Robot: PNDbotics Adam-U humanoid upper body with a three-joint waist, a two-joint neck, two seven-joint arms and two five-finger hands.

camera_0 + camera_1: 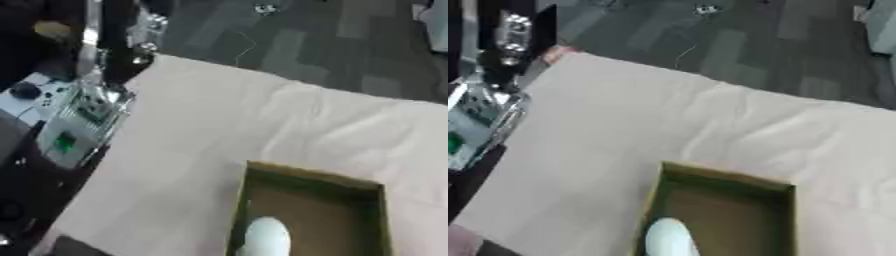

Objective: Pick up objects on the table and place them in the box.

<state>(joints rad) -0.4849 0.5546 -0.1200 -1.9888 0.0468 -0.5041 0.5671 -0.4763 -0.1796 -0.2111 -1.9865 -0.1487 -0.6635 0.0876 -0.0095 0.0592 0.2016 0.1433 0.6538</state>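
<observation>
An open brown cardboard box stands on the beige cloth-covered table, near the front edge. Inside the box, against its near left corner, lies a white rounded object, cut off by the bottom of the view. I can make out no other loose object on the cloth. Beyond the table's left edge rises a black and silver structure with a clear casing and a green board; I cannot tell if it is part of my left arm. Nothing else that could be an arm or hand of mine shows in either view.
The cloth is wrinkled to the right of the box. A dark tiled floor lies beyond the table's far edge. At the left, off the table, sits a white surface with a small dark object.
</observation>
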